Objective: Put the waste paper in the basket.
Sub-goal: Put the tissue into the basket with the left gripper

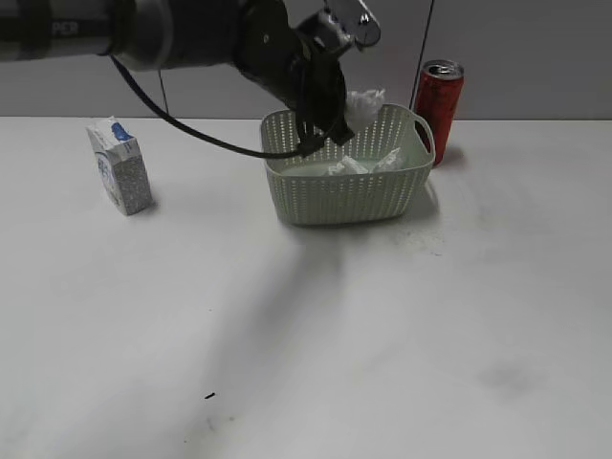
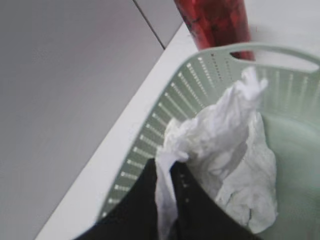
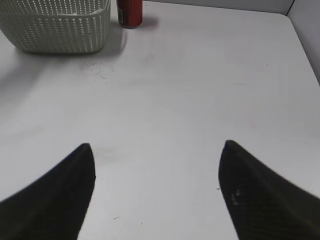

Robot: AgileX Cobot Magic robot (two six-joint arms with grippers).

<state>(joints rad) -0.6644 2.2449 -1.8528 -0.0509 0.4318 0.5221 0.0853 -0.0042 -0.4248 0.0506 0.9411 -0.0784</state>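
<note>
My left gripper [image 1: 330, 134] hangs over the back left part of the pale green basket [image 1: 316, 196], shut on a crumpled white paper wad [image 1: 364, 102]. In the left wrist view the jaws [image 2: 166, 175] pinch a strand of this wad [image 2: 225, 150], and the rest hangs inside the basket wall [image 2: 160, 130]. Two more white wads [image 1: 349, 166] [image 1: 388, 160] lie in the basket. My right gripper [image 3: 157, 155] is open and empty over bare table. It does not show in the exterior view.
A red drink can [image 1: 441, 98] stands just right of the basket, also in the left wrist view [image 2: 215, 20] and the right wrist view [image 3: 130, 12]. A white-and-blue speckled pack [image 1: 120, 168] stands at the left. The basket also shows in the right wrist view [image 3: 55, 30].
</note>
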